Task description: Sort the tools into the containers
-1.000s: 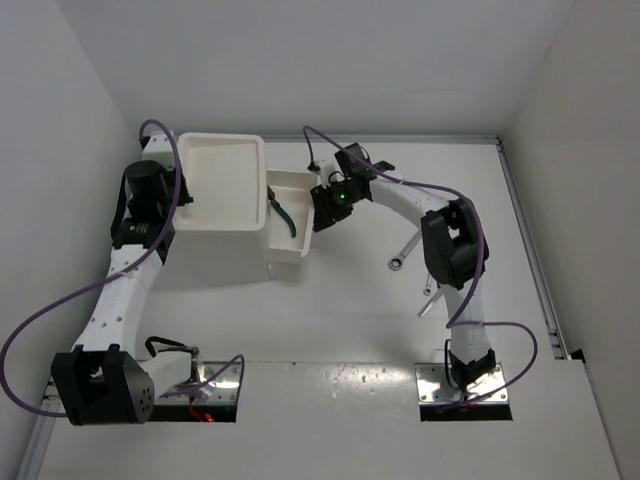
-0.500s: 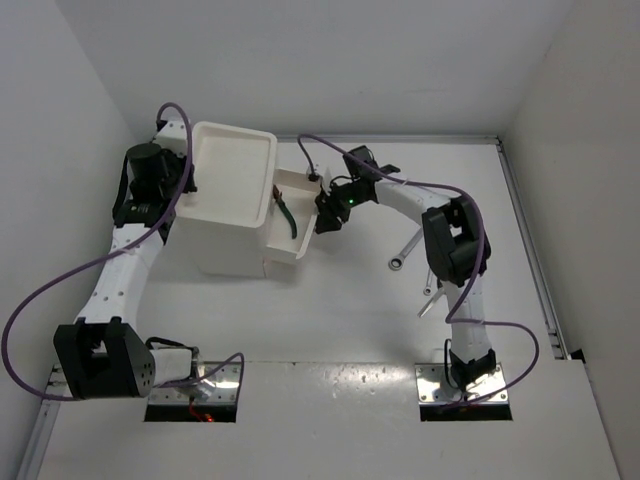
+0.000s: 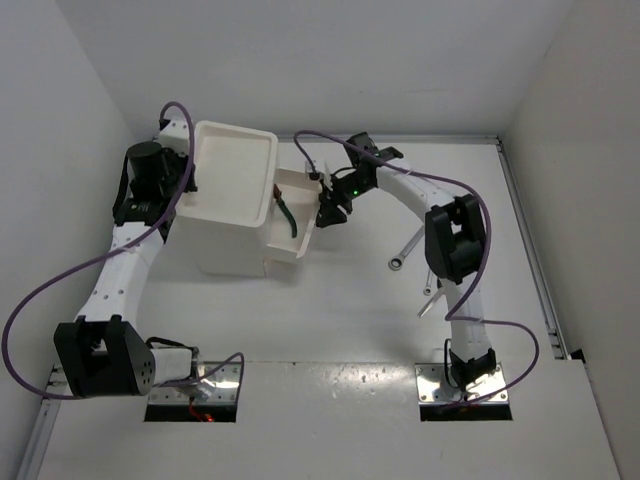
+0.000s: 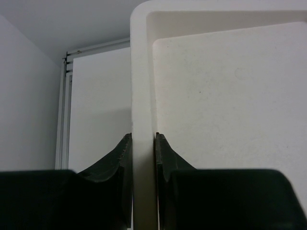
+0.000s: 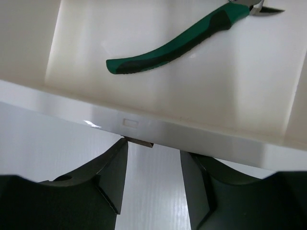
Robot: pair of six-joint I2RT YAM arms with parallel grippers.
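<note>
The left gripper (image 4: 143, 143) is clamping the tray rim of the white drawer box (image 4: 143, 72), likely steadying it, while the right gripper (image 5: 153, 153), fingers apart, is facing the open drawer (image 5: 216, 139) holding green-handled pliers (image 5: 177, 45) at upper centre.

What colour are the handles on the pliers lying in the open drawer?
Green with black accents; the pliers show best in the right wrist view.

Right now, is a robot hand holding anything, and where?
The left gripper pinches the white box by its top rim. The right gripper is open and holds nothing.
</note>
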